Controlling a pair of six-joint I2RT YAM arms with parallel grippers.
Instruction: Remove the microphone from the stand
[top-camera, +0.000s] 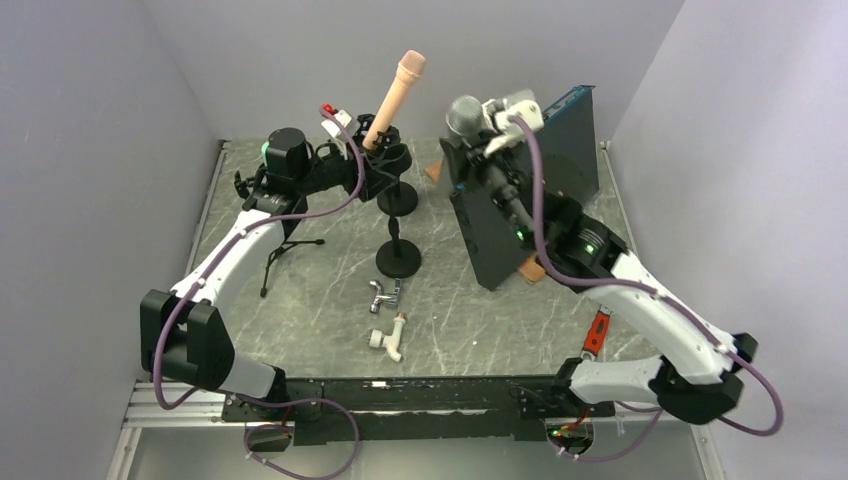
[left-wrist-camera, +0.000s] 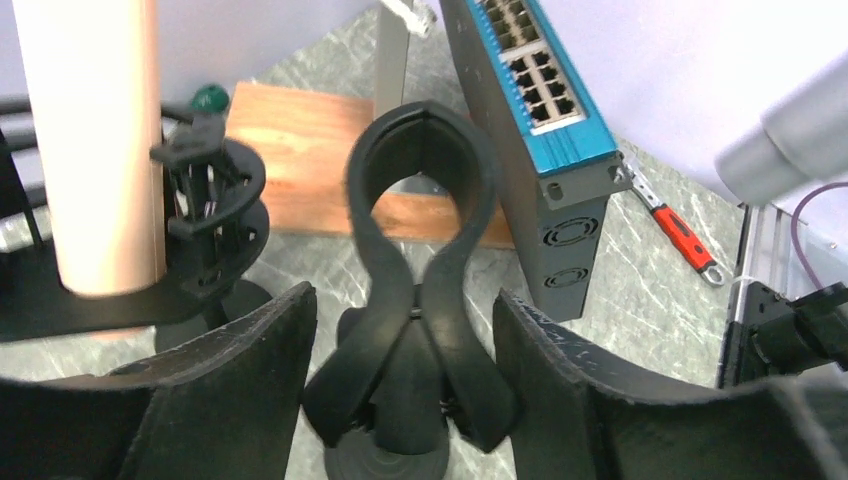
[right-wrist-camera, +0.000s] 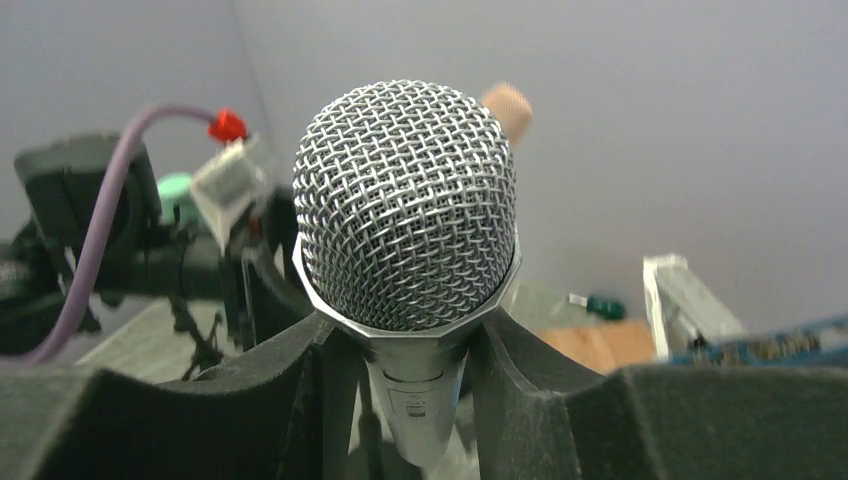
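Removal apparently done: silver mesh-headed microphone (right-wrist-camera: 405, 230) clamped between right jaws; empty black stand clip (left-wrist-camera: 412, 330) between wide left jaws. Next: gentle set-down on grey marbled table (top-camera: 470, 320).

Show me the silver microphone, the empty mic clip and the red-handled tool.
silver microphone (right-wrist-camera: 405, 205): right wrist view, on the mesh head.
empty mic clip (left-wrist-camera: 412, 340): left wrist view, on its pinched neck.
red-handled tool (left-wrist-camera: 684, 231): left wrist view, on the red handle.
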